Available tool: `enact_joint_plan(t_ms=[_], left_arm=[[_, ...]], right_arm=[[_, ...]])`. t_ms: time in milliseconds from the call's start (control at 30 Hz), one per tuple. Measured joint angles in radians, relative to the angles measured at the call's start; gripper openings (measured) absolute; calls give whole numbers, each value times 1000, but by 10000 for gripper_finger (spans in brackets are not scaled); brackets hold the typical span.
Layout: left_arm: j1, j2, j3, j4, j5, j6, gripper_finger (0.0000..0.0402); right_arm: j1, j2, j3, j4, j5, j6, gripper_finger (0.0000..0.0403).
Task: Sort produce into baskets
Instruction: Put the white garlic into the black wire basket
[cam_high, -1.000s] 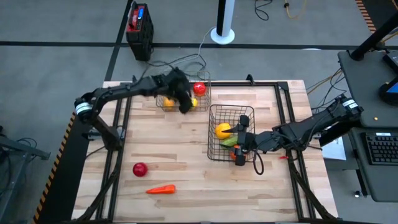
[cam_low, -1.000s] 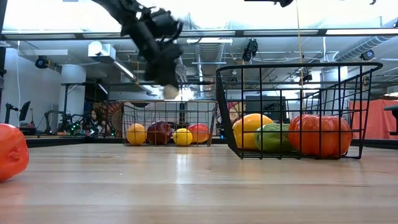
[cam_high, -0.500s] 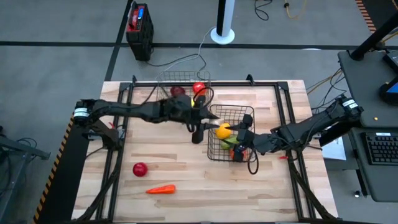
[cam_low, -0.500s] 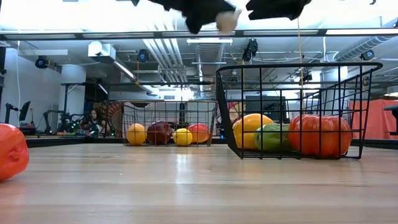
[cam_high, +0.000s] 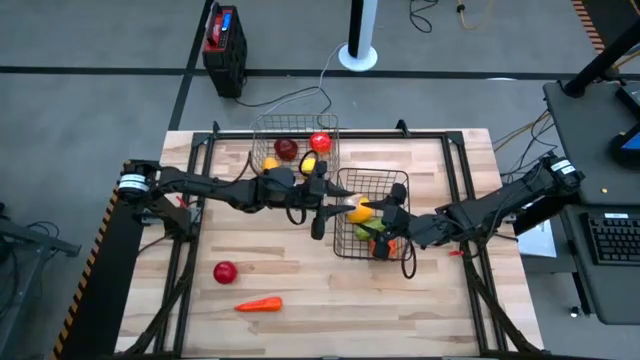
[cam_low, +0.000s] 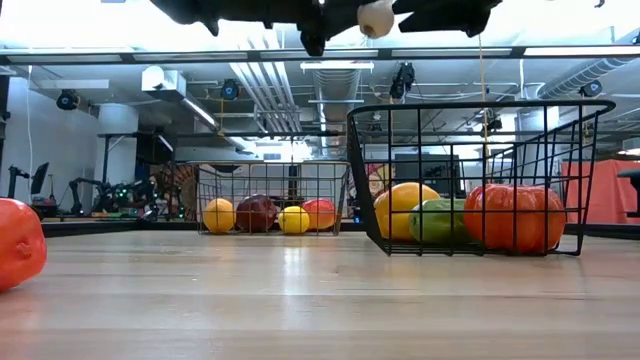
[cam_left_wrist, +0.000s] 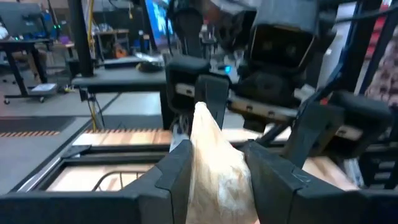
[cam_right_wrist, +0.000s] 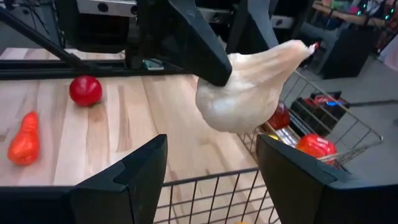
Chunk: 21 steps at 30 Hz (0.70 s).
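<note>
My left gripper (cam_high: 335, 203) is shut on a white garlic (cam_left_wrist: 214, 155), high over the left rim of the near wire basket (cam_high: 392, 180); the garlic also shows in the low view (cam_low: 376, 17) and the right wrist view (cam_right_wrist: 249, 87). My right gripper (cam_right_wrist: 211, 149) is open and empty over that basket (cam_high: 388, 226), facing the garlic. The near basket holds a yellow-orange piece (cam_low: 403, 208), a green cucumber (cam_low: 440, 220) and an orange-red piece (cam_low: 512, 215). The far basket (cam_high: 268, 122) holds red, dark red, yellow and orange pieces. A red round piece (cam_high: 225, 271) and a carrot (cam_high: 258, 305) lie on the table. My left gripper pinches the garlic's bulb (cam_left_wrist: 217, 180) between its two fingers (cam_left_wrist: 177, 168), one on each side. The fingers lie about level and point toward the table's right. The garlic's narrow tip (cam_left_wrist: 200, 111) points away from the wrist. The garlic is lifted clear, above the basket's rim.
A red-and-black box (cam_high: 224, 45) and a white pole base (cam_high: 358, 55) stand on the floor beyond the table. Black frame rails (cam_high: 192, 200) run along the table's sides. Bare wood lies at the table's near right and far left.
My left gripper has carried the garlic from beside the far basket toward the table's right and near side and upward, to above the near basket's left rim. It has stayed shut on the garlic.
</note>
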Motion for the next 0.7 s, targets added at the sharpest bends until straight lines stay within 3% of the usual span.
enact_joint_plan(t_ms=[700], left_arm=[[-38,33,-3,134,4,-48,116]], right_arm=[[-13,2,0,124,-31,-174,238]])
